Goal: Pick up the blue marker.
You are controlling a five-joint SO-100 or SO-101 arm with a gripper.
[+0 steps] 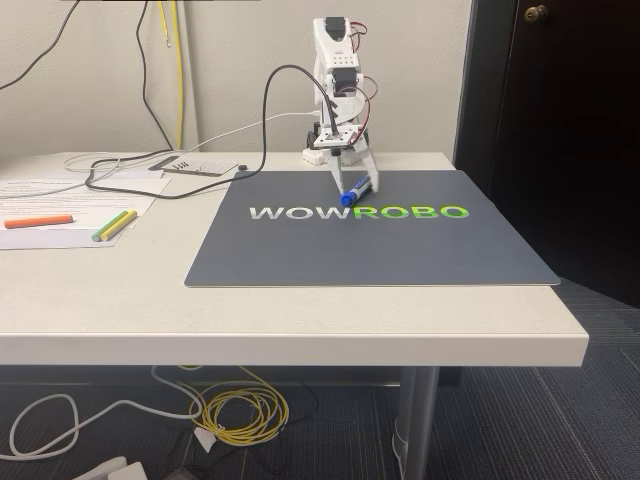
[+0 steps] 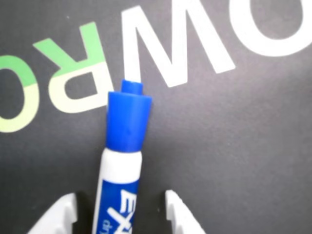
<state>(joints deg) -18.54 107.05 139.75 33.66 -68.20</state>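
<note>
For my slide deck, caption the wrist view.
Blue marker lies between the claw tips over the dark WOWROBO mat.

Fixed view: even, soft indoor light, bright enough; the pale laminate table top (image 1: 300,300) is clean of glare, and the dark doorway at right falls into deep shadow. Focus is sharp throughout. Wrist view: softer focus, slight blur on the blue-capped white marker (image 2: 122,156); the dark grey printed mat (image 2: 234,146) shows mild sheen.
</note>
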